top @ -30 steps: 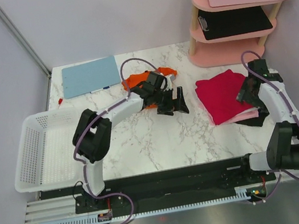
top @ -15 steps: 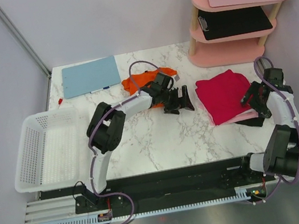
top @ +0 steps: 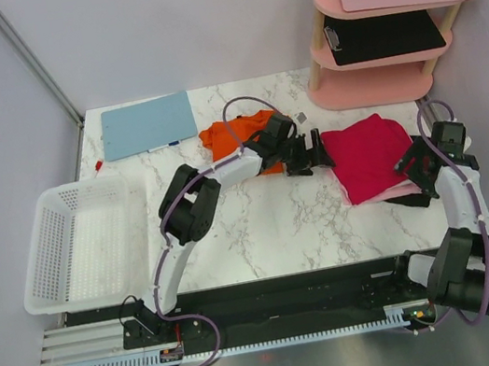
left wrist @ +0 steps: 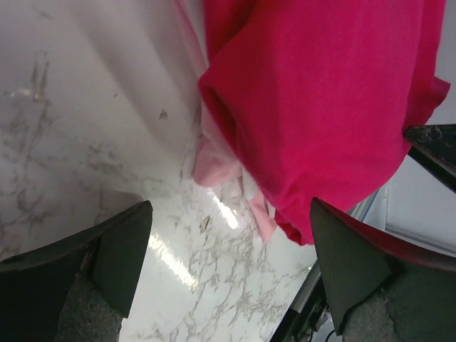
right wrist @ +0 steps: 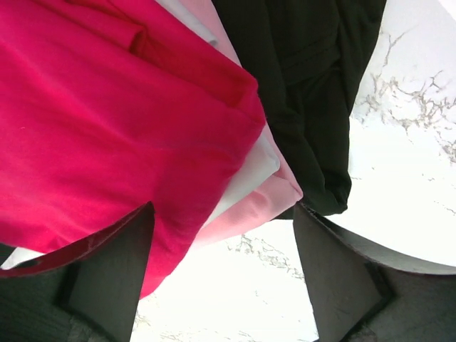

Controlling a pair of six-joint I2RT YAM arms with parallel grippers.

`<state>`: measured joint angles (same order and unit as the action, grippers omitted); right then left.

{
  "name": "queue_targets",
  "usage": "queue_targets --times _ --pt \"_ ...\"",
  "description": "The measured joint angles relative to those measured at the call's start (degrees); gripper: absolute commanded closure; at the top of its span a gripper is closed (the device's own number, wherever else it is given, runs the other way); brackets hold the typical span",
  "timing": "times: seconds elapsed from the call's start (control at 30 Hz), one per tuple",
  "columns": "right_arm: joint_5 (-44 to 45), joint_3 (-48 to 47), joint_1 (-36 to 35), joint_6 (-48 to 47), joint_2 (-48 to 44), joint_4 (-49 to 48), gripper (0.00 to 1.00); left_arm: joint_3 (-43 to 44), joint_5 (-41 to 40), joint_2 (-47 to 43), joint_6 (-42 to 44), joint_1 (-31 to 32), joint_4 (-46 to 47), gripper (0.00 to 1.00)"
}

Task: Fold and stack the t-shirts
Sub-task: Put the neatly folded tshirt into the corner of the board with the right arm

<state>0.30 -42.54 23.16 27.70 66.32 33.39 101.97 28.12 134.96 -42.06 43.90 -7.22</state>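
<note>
Lying right of centre on table [top: 262, 227], magenta shirt [top: 368, 156] folded atop pale pink cloth [right wrist: 263, 203]. Orange shirt [top: 231, 133] crumpled upper centre. Left gripper [top: 317, 153] spread wide at magenta shirt's left edge; right gripper [top: 414, 174] spread at its right edge, nothing pinched.

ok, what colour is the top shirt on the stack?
The top shirt is magenta-pink; clearest in the right wrist view.
</note>
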Motion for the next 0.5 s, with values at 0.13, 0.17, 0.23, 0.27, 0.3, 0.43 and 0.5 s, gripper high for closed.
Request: queue_targets --times 0.13,0.17,0.23,0.27,0.3,0.43,0.5 --pt "0.00 0.70 0.02 1.40 -0.81 -1.27 1.00 4.24 0.55 3.34 -1.62 0.79 1.88 0.04" --pt "-0.35 1.09 0.02 1.73 -0.50 -1.73 1.00 5.53 0.57 4.33 -2.01 1.03 2.32 0.05" --pt "-0.52 1.73 0.11 2.51 0.22 -2.43 1.00 8.07 0.55 6.21 -2.71 1.55 3.13 0.08" --pt "-0.52 2.08 0.24 2.93 0.61 -2.80 1.00 9.38 0.61 7.13 -3.08 1.81 3.37 0.09" --pt "-0.55 2.34 0.28 3.17 0.87 -3.04 1.00 10.64 0.63 8.04 -3.48 2.08 3.67 0.12" --pt "-0.52 3.15 0.33 4.13 0.39 -3.65 1.00 12.81 0.85 10.10 -4.81 2.93 5.18 0.24" --pt "-0.46 3.63 0.37 4.59 -0.85 -3.65 1.00 12.81 0.94 10.21 -5.22 3.13 5.38 0.39"
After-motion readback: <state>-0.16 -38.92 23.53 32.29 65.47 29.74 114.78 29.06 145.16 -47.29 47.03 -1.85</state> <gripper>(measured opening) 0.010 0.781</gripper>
